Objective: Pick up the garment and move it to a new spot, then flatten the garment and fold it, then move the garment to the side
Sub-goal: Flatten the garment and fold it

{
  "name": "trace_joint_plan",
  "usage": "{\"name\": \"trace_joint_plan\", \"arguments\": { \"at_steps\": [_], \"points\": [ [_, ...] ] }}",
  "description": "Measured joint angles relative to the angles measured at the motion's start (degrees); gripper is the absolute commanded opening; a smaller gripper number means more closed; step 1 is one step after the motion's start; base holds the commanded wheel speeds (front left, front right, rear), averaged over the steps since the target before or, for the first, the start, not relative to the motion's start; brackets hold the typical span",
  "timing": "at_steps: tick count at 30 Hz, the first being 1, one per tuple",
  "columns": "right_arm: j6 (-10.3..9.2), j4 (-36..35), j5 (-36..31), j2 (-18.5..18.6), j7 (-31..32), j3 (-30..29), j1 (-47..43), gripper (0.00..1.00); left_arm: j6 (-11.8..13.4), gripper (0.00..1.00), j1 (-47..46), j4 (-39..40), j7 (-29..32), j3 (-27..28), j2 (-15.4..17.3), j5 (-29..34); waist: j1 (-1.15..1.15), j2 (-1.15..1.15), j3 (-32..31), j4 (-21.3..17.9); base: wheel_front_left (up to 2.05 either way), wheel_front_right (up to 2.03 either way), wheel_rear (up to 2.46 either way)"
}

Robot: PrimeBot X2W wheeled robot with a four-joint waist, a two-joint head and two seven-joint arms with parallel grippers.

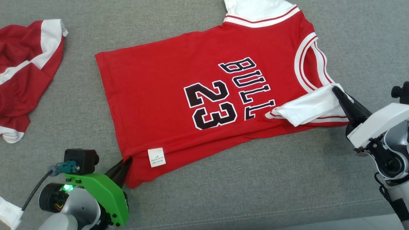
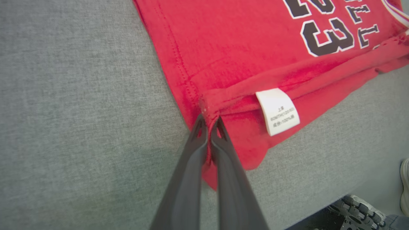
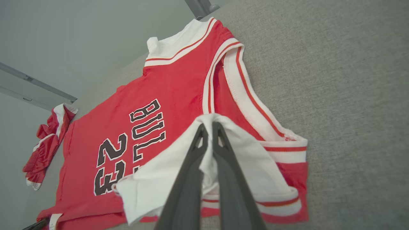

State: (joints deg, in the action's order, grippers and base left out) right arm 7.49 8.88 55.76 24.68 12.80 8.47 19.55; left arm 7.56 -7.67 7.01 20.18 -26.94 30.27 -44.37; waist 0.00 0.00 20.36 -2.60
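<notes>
Two thin pinches hold the jersey: left gripper clamps the hem, right gripper the sleeve. An uneven pull could slip one, though grip depth is hard to judge.

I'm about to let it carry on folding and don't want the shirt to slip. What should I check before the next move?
1. Hem corner of the jersey pinched by the left gripper, shut: ok.
2. Near white sleeve pinched by the right gripper, shut: ok.
3. Near edge turned over, care label showing: ok.
4. Folding-in of the far sleeve: not ok, it lies spread outward.
5. Spacing from the other red garment: ok, apart.
6. Cloth layers in each pinch: cannot tell.
</notes>
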Motion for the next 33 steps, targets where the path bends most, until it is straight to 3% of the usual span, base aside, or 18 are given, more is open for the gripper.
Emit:
{"name": "trace_joint_plan", "arguments": {
  "at_steps": [3, 4, 5, 6, 14, 18, 23, 27, 33],
  "points": [
    [0.01, 3.0, -1.2, 0.0, -0.1, 0.9, 2.0, 0.00, -0.2, 0.01, -1.4, -1.6, -0.6, -0.1, -0.8, 0.0, 0.00, 0.00, 0.1, 0.4, 0.00, 0.00, 0.00],
    [0.00, 3.8, -1.9, 0.0, -0.6, 1.1, 2.5, 0.00, -0.3, 0.17, -1.6, -2.1, -0.7, -0.1, -1.0, 0.0, 0.00, 0.00, 0.1, 0.6, 0.00, 0.00, 0.00],
    [0.00, 4.4, -2.7, 0.1, -1.2, 1.5, 2.9, 0.35, -0.2, 0.73, -1.6, -2.5, -1.1, 0.0, -1.5, -0.2, 0.00, 0.00, 0.0, 0.7, 0.00, 0.00, 0.00],
    [0.00, 4.9, -3.0, 0.1, -1.5, 1.7, 3.3, 1.00, -0.2, 1.00, -1.6, -2.7, -1.3, 0.1, -1.9, -0.8, 0.00, 0.00, -0.1, 0.7, 0.00, 0.00, 0.00],
    [0.01, 1.8, -5.8, 4.4, -6.1, 2.1, 1.7, 1.00, 2.4, 1.00, 2.5, -1.0, -6.9, 3.6, -2.9, -1.9, 0.00, 0.00, -0.9, 1.1, 0.00, 0.00, 0.00],
    [0.00, -0.8, -8.8, 8.9, -4.5, 2.3, -3.1, 1.00, 3.1, 1.00, 6.4, 0.8, -7.9, 3.9, -4.3, -3.5, 0.00, 0.00, -1.0, 1.2, 0.00, 0.00, 0.00],
    [0.01, -1.6, -12.6, 12.0, -1.1, 2.2, -5.5, 1.00, 3.6, 1.00, 7.0, -0.1, -8.4, 4.0, -5.0, -4.3, 0.00, 0.00, -0.3, 1.2, 0.00, 0.00, 0.00],
    [0.01, -1.4, -14.5, 11.6, 2.5, 1.9, -5.5, 1.00, 3.3, 1.00, 5.9, -1.8, -8.3, 3.4, -6.0, -4.7, 0.00, 0.00, 0.6, 1.4, 0.00, 0.00, 0.00],
    [0.01, -0.4, -15.6, 10.2, 7.3, 1.6, -4.9, 1.00, 1.0, 1.00, 3.3, -3.6, -7.3, 2.0, -6.9, -5.4, 0.00, 0.00, 2.2, 2.3, 0.00, 0.00, 0.00]
  ]
}}
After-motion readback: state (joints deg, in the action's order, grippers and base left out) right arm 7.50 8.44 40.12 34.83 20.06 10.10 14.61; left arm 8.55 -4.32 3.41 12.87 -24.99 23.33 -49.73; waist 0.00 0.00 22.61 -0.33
